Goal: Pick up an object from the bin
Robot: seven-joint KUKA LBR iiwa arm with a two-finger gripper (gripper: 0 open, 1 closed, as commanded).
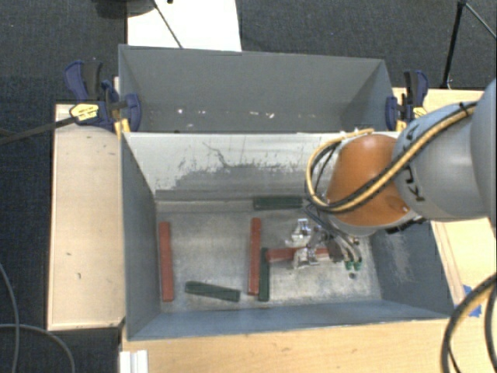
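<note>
Red short bar (279,253) lies flat toward 4 o'clock on the bin (233,92) floor, its 3 o'clock end beneath the claw (314,253), whose opening I cannot tell. It looks stiff, light and smooth; gripping across its narrow middle seems best.

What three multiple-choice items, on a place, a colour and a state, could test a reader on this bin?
1. Where in the bin is the gripper? A. Left part. B. Right part. C. Outside it.
2. What colour is the stick by the left wall? A. Red. B. Yellow. C. Blue.
3. How does that stick lie? A. Flat, alone. B. Upright on end. C. On a heap.
Key: 1 B, it is over the bin's right part; 2 A, plainly red; 3 A, nothing touches it.
</note>
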